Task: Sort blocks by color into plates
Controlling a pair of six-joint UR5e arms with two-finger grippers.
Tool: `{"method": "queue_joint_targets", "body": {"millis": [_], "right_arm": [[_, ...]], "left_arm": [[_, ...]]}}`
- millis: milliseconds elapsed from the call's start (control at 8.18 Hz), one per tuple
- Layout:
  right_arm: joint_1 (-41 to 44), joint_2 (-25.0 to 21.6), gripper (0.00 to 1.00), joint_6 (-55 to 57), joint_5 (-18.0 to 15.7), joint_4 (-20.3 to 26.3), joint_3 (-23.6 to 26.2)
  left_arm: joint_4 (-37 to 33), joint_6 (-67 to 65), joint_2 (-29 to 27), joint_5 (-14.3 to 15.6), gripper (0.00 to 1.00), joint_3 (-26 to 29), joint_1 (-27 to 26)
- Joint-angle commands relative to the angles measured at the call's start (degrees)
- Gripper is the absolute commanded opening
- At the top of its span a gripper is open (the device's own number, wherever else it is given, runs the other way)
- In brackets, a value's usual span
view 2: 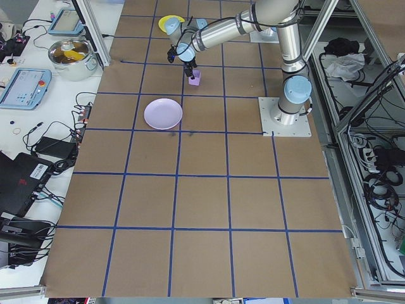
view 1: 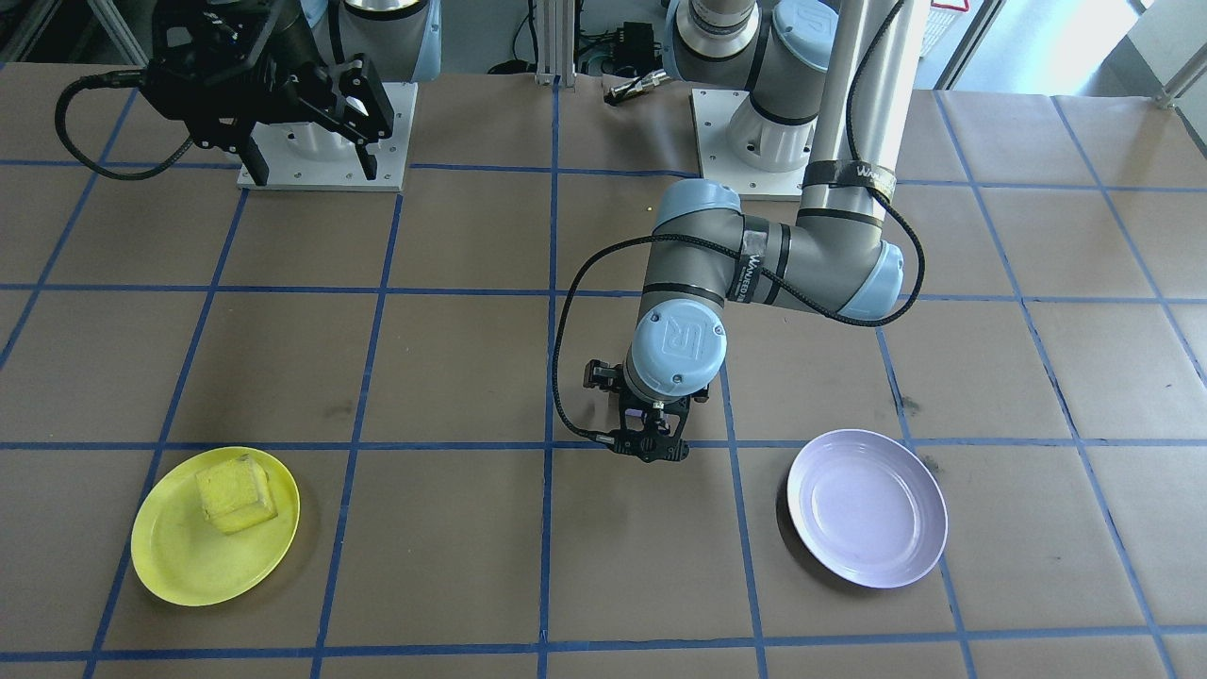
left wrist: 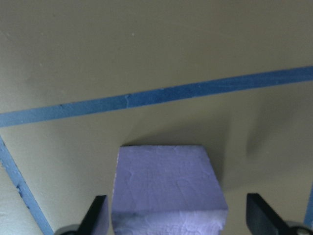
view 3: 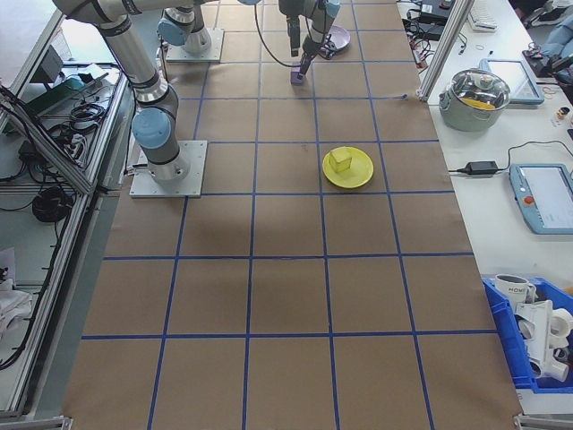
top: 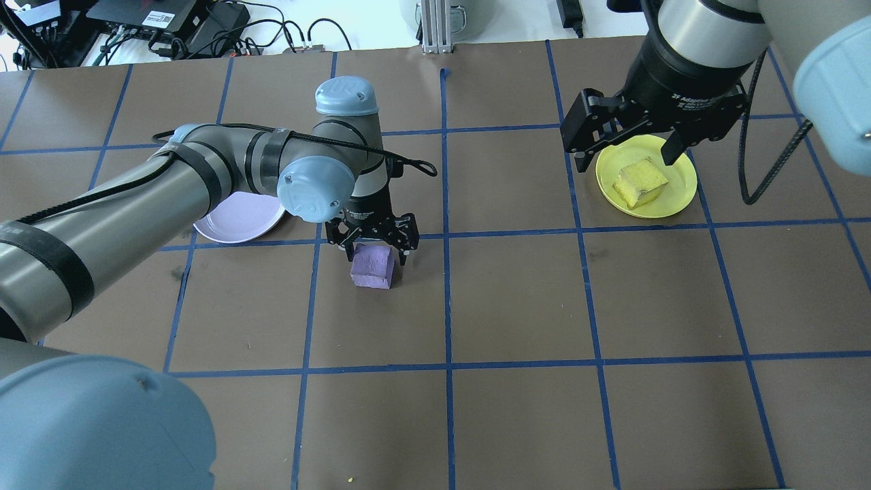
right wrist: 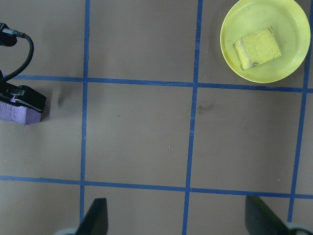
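The robot's left hand [top: 373, 239] hangs low over the purple block [top: 372, 265] on the brown table [top: 517, 299], its fingers spread apart on either side of the block without gripping it. The lavender plate [top: 235, 218] lies nearby, bare. The right hand [top: 622, 146], fingers wide apart, hovers high above the table, off to the side of the yellow plate [top: 680, 184], where the yellow block [top: 638, 182] sits.

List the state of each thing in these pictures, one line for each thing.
Small matte yellow cube: lying in the round bright yellow plastic plate.
Small pale purple cube: on the table, outside any plate, between the left tool's fingers.
Round pale lavender plate: empty.
Left tool: open, around the purple cube.
Right tool: open, holding nothing.
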Motion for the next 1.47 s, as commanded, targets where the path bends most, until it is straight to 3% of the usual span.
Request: {"method": "queue_joint_targets", "body": {"millis": [0,122,245,367,489,856,1101,1345], "right_arm": [[-0.1,-0.1,1.00,0.0,-0.2,0.2,0.2],[0.0,-0.1,1.00,0.0,-0.1,0.2,0.2],[0.0,-0.1,1.00,0.0,-0.1,0.1,0.2],[0.0,0.0,1.00,0.0,-0.1,-0.1,0.2],[0.0,0.0,1.00,0.0,-0.1,-0.3,0.2],[0.0,-0.3,1.00,0.1,0.0,0.0,0.3],[0.3,-0.6,1.00,0.0,0.8,0.7,0.5],[0.3,-0.5,1.00,0.1,0.7,0.4,0.7]], "left_arm": [[0.4,1.3,0.0,4.1,1.00,-0.3,0.0],[0.4,0.8,-0.1,4.2,0.63,0.0,0.0],[0.5,0.5,-0.3,4.0,0.42,0.3,0.0],[0.5,0.3,0.1,3.5,0.06,0.5,0.0],[0.4,-0.4,0.2,3.4,0.00,0.6,0.0],[-0.5,1.9,5.3,3.9,0.00,1.8,2.0],[-4.7,9.1,8.0,4.0,0.00,9.3,11.0],[-4.2,18.6,6.7,4.2,0.00,13.1,17.1]]}}
